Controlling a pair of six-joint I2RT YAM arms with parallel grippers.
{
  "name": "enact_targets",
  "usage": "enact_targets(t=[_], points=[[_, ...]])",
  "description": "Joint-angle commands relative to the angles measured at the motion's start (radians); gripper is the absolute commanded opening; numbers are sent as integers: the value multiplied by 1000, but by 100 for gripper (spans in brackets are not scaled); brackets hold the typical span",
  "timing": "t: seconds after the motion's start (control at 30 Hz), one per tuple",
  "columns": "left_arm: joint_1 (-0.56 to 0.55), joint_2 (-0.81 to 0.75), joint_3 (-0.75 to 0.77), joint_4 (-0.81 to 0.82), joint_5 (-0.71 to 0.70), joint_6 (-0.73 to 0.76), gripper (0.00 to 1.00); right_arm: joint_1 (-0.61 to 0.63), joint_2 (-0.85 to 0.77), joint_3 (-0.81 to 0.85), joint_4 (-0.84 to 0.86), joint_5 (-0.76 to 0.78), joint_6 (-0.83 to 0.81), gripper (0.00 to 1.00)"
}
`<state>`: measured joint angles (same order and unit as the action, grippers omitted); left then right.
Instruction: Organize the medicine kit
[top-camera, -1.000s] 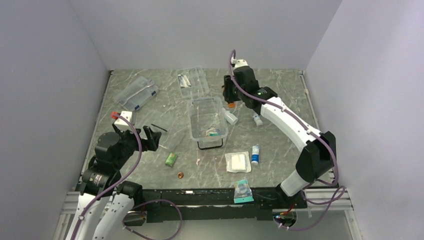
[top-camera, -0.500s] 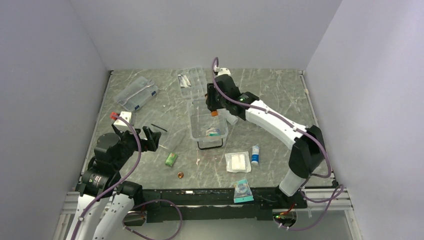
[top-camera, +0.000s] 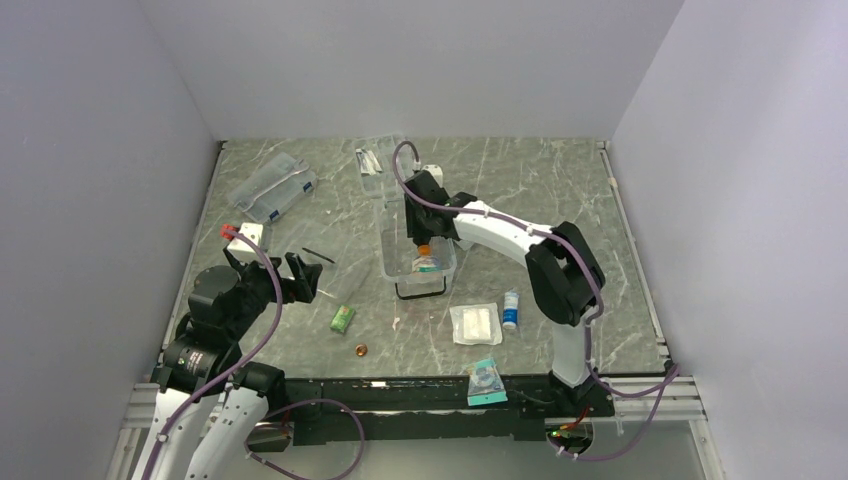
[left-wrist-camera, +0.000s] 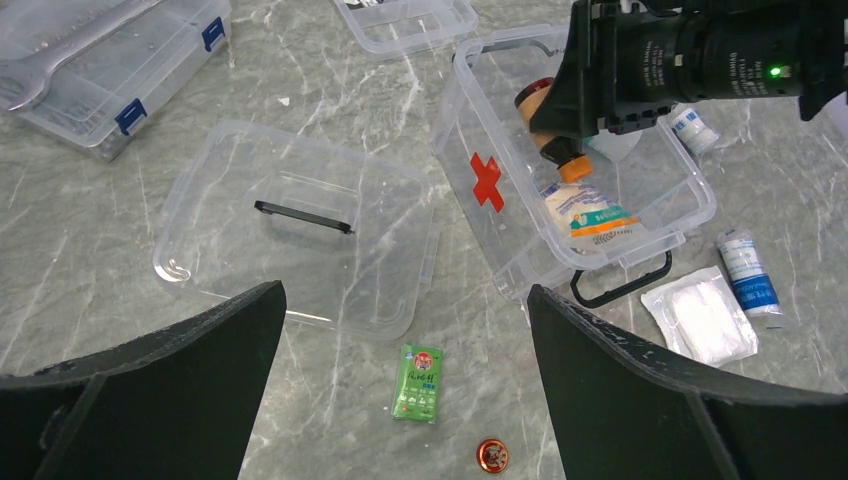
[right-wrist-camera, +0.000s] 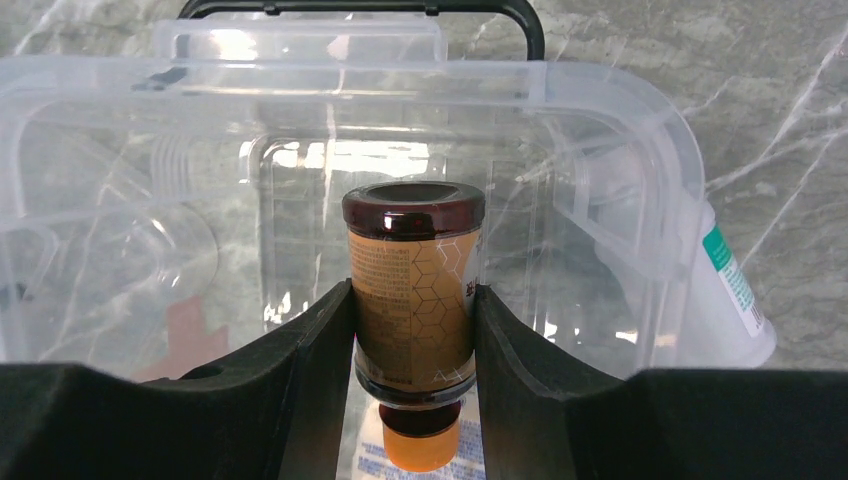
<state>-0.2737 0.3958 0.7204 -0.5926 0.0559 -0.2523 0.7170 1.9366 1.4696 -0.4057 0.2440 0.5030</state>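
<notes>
1. The right gripper has come down and now hangs over the kit.
2. It comes with its load. Its jaws stand half closed on a brown bottle, cap down, gripped by the sides.
3. The left gripper has not stirred. It is spread wide and empty, near the lid.
4. The kit sits mid-table, open, with its red cross toward the lid, which lies flat just to its left.
5. Meaning: the carry looks done. Lowering and letting go seem to be what remains for this bottle. Most of the items are not yet in, so the task looks far from done.
6. Count, in the kit: one pack on the floor, under the bottle.
7. Count, loose on the table:
   - one green sachet
   - one red tin
   - one gauze
   - one teal packet
   - two white-and-blue rolls, one by the gauze, one behind the kit
   - one white bottle, against the kit's outer wall
8. Count, containers: one kit, one lid, two other clear cases at the back.
</notes>
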Motion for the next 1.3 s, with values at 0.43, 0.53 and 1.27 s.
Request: enact_targets(t=[0.43, 0.53, 1.27], points=[[1, -8, 34, 17, 9, 0, 99, 4, 112, 109, -12, 78, 46, 19], [1, -7, 34, 18, 10, 0, 99, 4, 99, 104, -12, 82, 41, 35], [-1, -3, 33, 17, 11, 1, 99, 4, -88, 181, -59, 92, -46, 59]])
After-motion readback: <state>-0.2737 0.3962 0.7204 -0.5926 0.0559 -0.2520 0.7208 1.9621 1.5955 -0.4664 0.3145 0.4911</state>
